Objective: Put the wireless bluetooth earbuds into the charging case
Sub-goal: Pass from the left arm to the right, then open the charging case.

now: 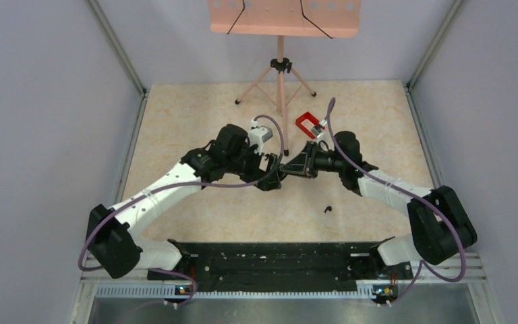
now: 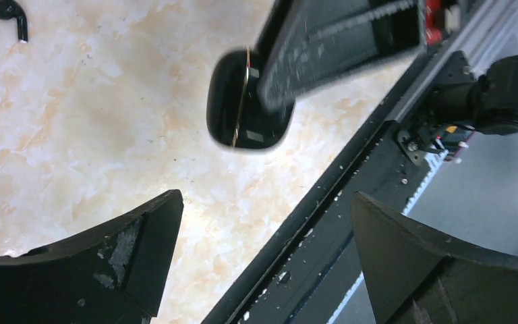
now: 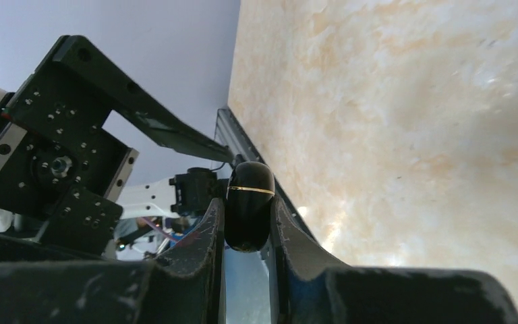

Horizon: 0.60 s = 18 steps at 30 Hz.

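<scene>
The charging case, a glossy black pebble with a thin gold seam and its lid closed, is pinched between my right gripper's fingers above the table. In the left wrist view the same case hangs in front of my left gripper, which stands wide open and apart from it, with nothing between its fingers. In the top view the two grippers meet tip to tip at mid-table, left gripper and right gripper. One black earbud lies on the table nearer the bases, also seen as the earbud.
A red tray sits behind the right arm. A pink tripod stand is at the back of the table. A black base rail runs along the near edge. Grey walls enclose both sides.
</scene>
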Each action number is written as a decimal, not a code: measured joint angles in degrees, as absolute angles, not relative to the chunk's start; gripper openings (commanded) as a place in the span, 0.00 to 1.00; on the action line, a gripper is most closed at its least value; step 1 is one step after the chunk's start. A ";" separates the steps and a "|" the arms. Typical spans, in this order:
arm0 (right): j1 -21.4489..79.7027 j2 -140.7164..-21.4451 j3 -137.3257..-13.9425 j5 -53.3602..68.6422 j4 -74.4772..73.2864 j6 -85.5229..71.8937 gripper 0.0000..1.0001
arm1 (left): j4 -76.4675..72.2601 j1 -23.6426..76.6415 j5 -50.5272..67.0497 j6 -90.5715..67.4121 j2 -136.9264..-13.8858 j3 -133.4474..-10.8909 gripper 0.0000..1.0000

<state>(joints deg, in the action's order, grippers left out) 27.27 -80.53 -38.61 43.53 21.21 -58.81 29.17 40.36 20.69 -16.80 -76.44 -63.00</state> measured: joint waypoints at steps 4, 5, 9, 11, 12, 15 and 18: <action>22.68 -77.54 -38.65 45.52 17.39 -52.16 0.00 | 28.53 37.45 26.30 -18.06 -72.66 -62.24 0.92; 21.98 -76.53 -38.65 46.24 16.38 -50.30 0.00 | 26.92 35.64 28.51 -19.31 -71.24 -61.14 0.88; 21.47 -72.93 -38.65 50.61 14.17 -43.09 0.00 | 14.96 28.01 37.23 -28.25 -66.35 -53.32 0.80; 21.47 -71.53 -38.65 53.74 14.17 -40.86 0.00 | 8.58 25.28 40.82 -33.41 -65.49 -49.52 0.79; 21.47 -71.18 -38.65 55.00 14.63 -40.45 0.00 | 6.33 24.77 42.48 -35.40 -65.54 -48.40 0.79; 21.47 -70.87 -38.52 59.72 18.46 -40.73 0.00 | 2.02 24.69 47.33 -39.22 -66.11 -47.44 0.78; 21.47 -70.87 -37.76 63.24 22.90 -42.33 0.00 | -2.48 24.75 52.99 -41.52 -67.53 -47.42 0.75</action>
<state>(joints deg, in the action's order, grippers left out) 21.47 -70.87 -37.76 63.24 22.90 -42.33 -2.48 24.75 52.99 -41.52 -67.53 -47.42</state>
